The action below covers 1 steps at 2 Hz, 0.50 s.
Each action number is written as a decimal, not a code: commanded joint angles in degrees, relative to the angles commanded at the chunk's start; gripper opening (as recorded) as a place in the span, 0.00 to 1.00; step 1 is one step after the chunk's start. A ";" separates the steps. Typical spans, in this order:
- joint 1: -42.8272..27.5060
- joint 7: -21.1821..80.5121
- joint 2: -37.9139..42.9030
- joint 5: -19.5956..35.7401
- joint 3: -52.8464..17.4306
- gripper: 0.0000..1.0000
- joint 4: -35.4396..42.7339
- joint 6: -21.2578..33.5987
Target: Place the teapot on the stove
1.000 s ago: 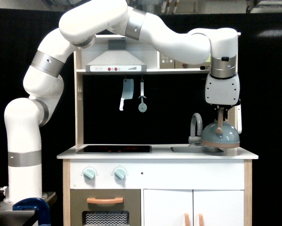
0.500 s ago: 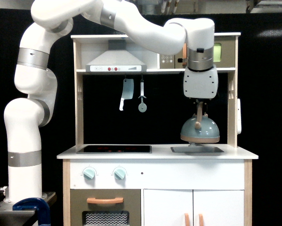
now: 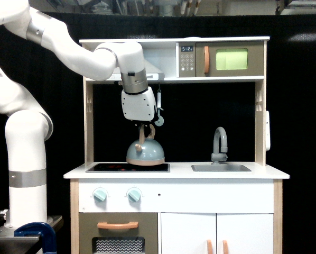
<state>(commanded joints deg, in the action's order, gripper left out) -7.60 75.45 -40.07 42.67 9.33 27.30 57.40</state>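
Grey faucet (image 3: 219,143) stood behind sink (image 3: 220,168); microwave (image 3: 229,59) sat on top shelf; two knobs (image 3: 100,194) faced front.

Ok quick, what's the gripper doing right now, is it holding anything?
Gripper: closed on the teapot's handle, over the stove.

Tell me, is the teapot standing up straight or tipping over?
Upright. The teapot hangs level by its handle from the gripper, base flat just over the stove.
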 joint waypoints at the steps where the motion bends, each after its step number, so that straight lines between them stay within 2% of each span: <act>1: -6.85 -10.61 -16.09 0.25 2.56 0.00 -8.44 2.92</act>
<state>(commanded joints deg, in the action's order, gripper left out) -14.45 64.84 -56.15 42.92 11.89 18.85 60.33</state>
